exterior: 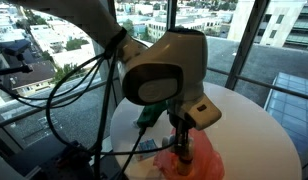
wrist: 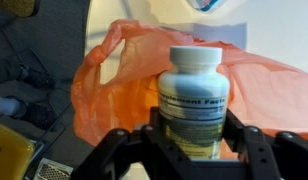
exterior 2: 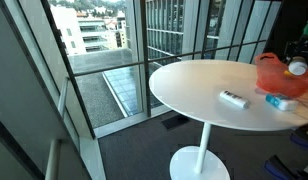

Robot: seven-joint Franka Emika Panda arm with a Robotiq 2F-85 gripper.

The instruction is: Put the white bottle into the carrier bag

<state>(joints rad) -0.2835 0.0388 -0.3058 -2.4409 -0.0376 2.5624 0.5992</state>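
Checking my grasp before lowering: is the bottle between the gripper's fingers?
Yes, the wrist view shows the bottle between the fingers of the gripper, in front of the orange bag.

White bottle over crumpled orange carrier bag.

Daylight through windows; table brightly lit; wrist view soft, blurry.

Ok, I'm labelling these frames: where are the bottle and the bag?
bottle [wrist: 194, 100], wrist view, on its label.
bag [wrist: 109, 88], wrist view, on its orange wall beside the bottle.
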